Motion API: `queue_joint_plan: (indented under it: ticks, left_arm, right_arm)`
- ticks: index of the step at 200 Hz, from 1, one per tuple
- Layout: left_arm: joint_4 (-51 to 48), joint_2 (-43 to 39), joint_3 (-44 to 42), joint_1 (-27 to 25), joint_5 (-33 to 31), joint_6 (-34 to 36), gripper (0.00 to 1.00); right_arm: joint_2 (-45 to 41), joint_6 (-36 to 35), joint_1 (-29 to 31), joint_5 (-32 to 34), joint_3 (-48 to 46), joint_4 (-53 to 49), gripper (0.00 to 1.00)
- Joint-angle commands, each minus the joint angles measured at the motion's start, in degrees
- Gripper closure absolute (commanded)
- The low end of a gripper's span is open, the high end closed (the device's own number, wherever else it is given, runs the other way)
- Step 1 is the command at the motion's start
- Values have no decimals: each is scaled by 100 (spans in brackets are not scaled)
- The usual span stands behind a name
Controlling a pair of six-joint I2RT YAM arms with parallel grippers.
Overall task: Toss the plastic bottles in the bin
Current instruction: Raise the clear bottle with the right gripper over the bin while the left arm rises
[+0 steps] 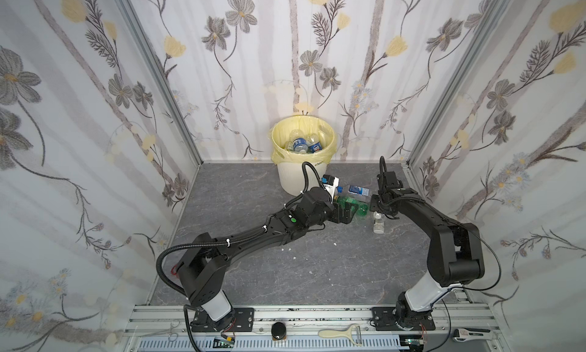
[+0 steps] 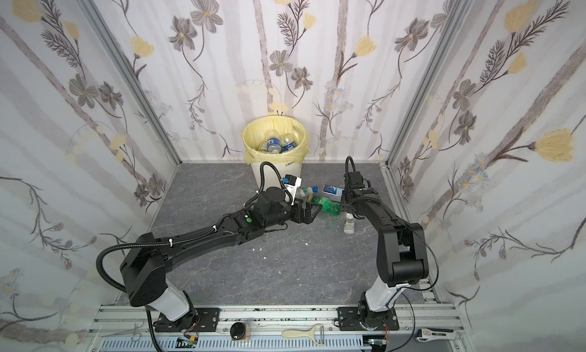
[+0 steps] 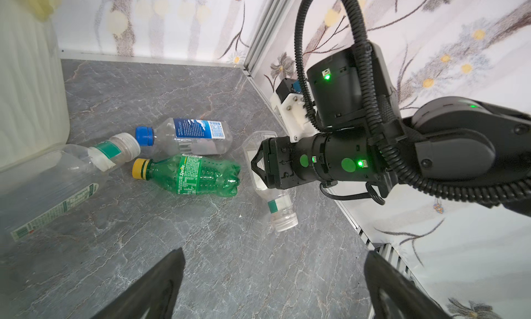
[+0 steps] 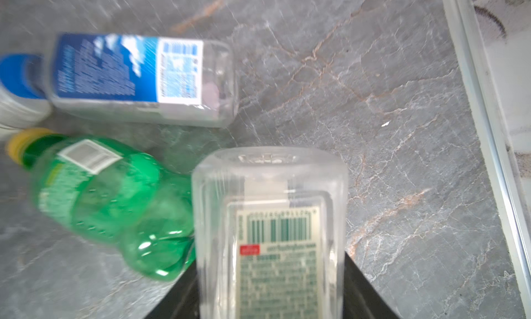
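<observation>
Bin's filling up, four bottles left out

A pile of plastic bottles (image 1: pixel 301 144) is already in the bin (image 1: pixel 293 176) at the middle of the counter's (image 1: pixel 253 271) far edge. My right fingers (image 4: pixel 365 291) are clamped on a clear bottle (image 4: pixel 270 231) toward the far right corner, and I can't tell if it's off the surface. My left fingers (image 3: pixel 161 286) hang spread wide and empty. A green bottle (image 3: pixel 198 173), a blue-labelled bottle (image 3: pixel 195 133) and a white-capped bottle (image 3: pixel 71 173) lie just in front of the bin. I reckon we're over halfway.

Both arms stretched forward; left claw (image 3: pixel 274 260) spread wide, right claw (image 3: pixel 258 165) clamped narrower.
</observation>
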Motion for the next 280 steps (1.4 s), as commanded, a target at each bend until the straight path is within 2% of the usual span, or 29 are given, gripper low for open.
queue_joint_plan:
  ticks: [1, 32, 60, 99, 137, 151, 175, 196, 253, 280]
  left_arm:
    - [-314, -220, 197, 20, -310, 203, 0]
    - [-549, -589, 248, 243, -529, 364, 0]
    - [-813, -763, 562, 640, -484, 123, 0]
    - [-1211, -893, 798, 1248, -257, -140, 0]
    - [-1411, -1025, 1015, 1676, -242, 12, 0]
    - [-1464, -1048, 1145, 1791, -225, 94, 0]
    - [-1560, -1067, 1390, 1921, -211, 206, 0]
    - [-1623, -1101, 1551, 1969, -284, 333, 0]
    - [-1634, -1266, 1628, 2051, -499, 556, 0]
    - [-1642, -1337, 1547, 2096, -571, 662, 0]
  right_arm:
    - [-444, 216, 25, -413, 195, 257, 43]
    - [-1144, 473, 216, -852, 506, 948, 43]
    - [-1577, 824, 465, -1196, 839, 1978, 44]
    - [-1409, 913, 1017, -1375, 1508, 3290, 44]
    - [-1133, 897, 1478, -1114, 1781, 4762, 44]
    - [-726, 997, 1521, -1159, 2195, 4790, 45]
    - [-118, 883, 1574, -1287, 3506, 4194, 45]
    - [-21, 733, 1567, -1102, 4172, 4099, 44]
    - [-426, 268, 1510, -49, 4395, 4785, 41]
    - [-86, 432, 1495, 254, 4417, 5200, 41]
